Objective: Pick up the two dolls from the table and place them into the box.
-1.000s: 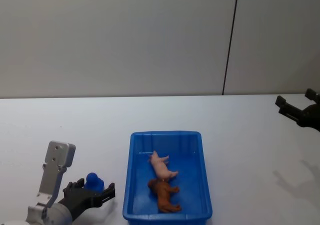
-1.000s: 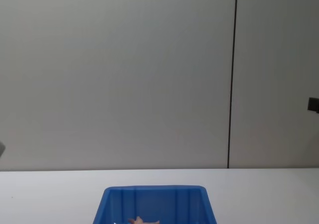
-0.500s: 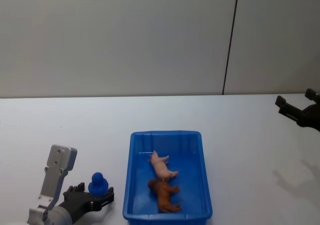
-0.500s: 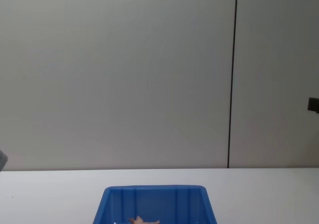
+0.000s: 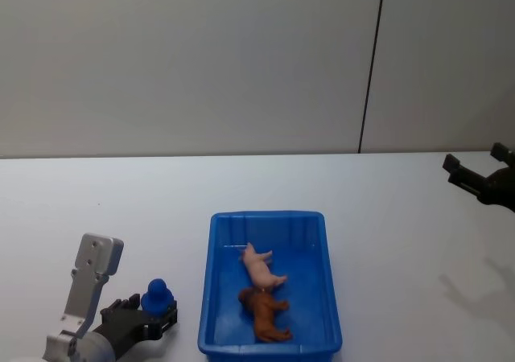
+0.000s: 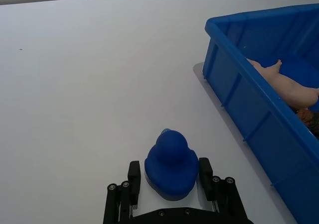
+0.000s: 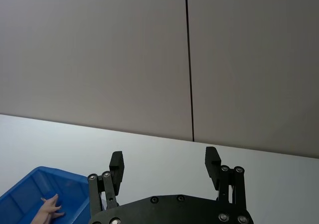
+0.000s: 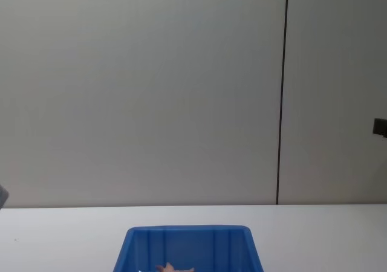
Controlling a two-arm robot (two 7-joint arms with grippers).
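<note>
The blue box (image 5: 265, 215) stands on the white table (image 5: 121, 201) near its front edge. Two dolls lie inside it: a pale pink animal (image 5: 261, 269) and, nearer me, an orange-brown furry one (image 5: 265, 315). In the left wrist view the pink doll (image 6: 284, 79) lies behind the box wall (image 6: 239, 89). My left gripper (image 5: 151, 307) is low at the front left, beside the box. Its fingers are closing around a small blue duck (image 6: 171, 157) resting on the table. My right gripper (image 5: 473, 157) hangs open and empty, high at the far right.
Bare tabletop stretches left of the box and behind it up to a grey wall with a dark vertical seam (image 5: 370, 64). The duck (image 5: 158, 294) sits a short gap from the box's left wall. The chest view catches the box's far wall (image 8: 187, 242).
My left gripper has moved down a little and its fingers have narrowed around the blue duck. The right arm, box and dolls have not moved.
</note>
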